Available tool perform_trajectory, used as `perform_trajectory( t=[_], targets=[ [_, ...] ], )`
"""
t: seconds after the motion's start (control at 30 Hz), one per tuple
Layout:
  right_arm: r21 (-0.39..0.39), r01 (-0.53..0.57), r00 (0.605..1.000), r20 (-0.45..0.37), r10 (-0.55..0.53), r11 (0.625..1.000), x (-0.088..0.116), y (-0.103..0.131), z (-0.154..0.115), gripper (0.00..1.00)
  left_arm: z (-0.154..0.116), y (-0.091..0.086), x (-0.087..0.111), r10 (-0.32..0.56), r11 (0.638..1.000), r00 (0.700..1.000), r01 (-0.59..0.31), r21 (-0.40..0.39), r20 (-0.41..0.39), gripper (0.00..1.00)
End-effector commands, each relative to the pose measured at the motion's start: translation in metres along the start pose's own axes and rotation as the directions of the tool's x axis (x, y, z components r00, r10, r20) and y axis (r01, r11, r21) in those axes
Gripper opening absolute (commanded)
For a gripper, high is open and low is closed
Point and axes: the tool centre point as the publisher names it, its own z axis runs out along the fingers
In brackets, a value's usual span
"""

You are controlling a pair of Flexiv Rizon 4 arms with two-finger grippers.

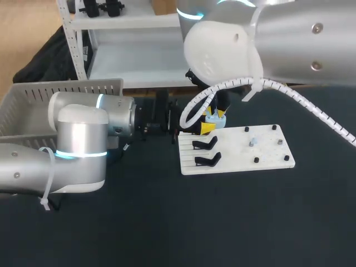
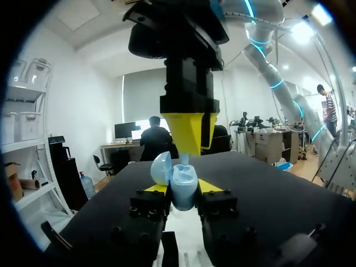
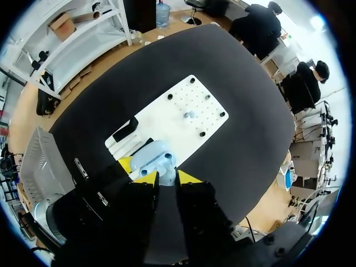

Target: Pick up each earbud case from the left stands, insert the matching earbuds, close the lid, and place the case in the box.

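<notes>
Jaws on the left gripper are clamped on the earbud case, one yellow tip on each side, both touching. The case sits upright between them with its lid swung open and tilted to one side.

The right gripper comes straight down over the case. Its jaws are pinched nearly together on an earbud, and the earbud's lower end meets the case's open mouth. In the right wrist view the case is directly ahead of the fingertips, with a pale blue bit in the narrow gap between the fingers.

In the head view both grippers meet above the far left corner of the board, and the case is held off the surface there.

Materials:
- Case, lid and earbud are smooth, glossy pale blue plastic with rounded, pebble-like shapes.
- The board is a flat white rectangle with slots on its left part and black pegs around the right part.
- Two black curved stands sit on the slotted part.
- A small pale blue piece stands among the pegs.
- The table is matte black.
- The box is grey ribbed plastic, well left of the board.
</notes>
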Motion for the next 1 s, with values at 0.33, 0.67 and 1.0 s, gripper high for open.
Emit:
perform_trajectory(
  t=[0.33,0.67,1.0],
  targets=[
    [-0.009,-0.013,1.000,0.001,0.013,1.000,0.0015,-0.0053,0.0032,0.00,0.0001,0.0001,0.0009,0.002,1.000,1.000,-0.002,-0.001,0.003,0.00],
    [-0.009,-0.010,1.000,-0.003,0.010,1.000,0.0015,-0.0040,0.0058,0.00,0.0001,0.0001,0.0009,0.002,1.000,1.000,-0.002,-0.001,0.003,0.00],
    [-0.003,-0.008,1.000,-0.004,0.008,1.000,-0.0013,-0.0021,0.0086,0.00,0.0001,0.0001,0.0009,0.002,1.000,1.000,-0.002,-0.001,0.003,0.00]
  ],
)
